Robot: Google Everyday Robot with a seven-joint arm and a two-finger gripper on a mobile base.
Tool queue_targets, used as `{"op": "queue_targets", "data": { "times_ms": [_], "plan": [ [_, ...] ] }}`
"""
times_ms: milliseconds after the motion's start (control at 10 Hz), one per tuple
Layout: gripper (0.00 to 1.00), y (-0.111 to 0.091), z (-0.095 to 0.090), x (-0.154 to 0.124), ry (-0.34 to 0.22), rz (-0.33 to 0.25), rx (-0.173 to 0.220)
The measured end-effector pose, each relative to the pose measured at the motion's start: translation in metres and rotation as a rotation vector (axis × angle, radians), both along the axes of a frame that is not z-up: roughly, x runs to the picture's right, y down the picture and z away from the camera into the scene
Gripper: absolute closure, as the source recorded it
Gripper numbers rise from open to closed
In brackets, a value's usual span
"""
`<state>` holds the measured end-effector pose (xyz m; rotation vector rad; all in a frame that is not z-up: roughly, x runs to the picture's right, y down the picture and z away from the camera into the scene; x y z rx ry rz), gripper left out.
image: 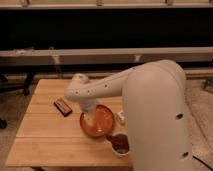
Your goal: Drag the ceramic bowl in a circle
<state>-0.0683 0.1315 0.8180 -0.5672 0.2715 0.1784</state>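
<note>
The ceramic bowl (101,121) is a wide, shallow orange-brown dish on the wooden table (42,135), right of its middle. My white arm reaches down from the right, and my gripper (90,119) sits at the bowl's left rim, touching or just inside it. The arm covers part of the bowl's left side.
A small white cup (120,144) with dark contents stands just in front of the bowl on the right. A dark flat rectangular object (62,106) lies on the table to the left of the bowl. A small white item (121,117) sits at the bowl's right.
</note>
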Motion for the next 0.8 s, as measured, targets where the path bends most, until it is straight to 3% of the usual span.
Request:
{"op": "queue_targets", "data": {
  "times_ms": [300, 800],
  "plan": [
    [0.20, -0.016, 0.022, -0.002, -0.030, 0.008, -0.003],
    [0.20, -0.021, 0.059, -0.004, -0.069, 0.019, -0.033]
  ]
}}
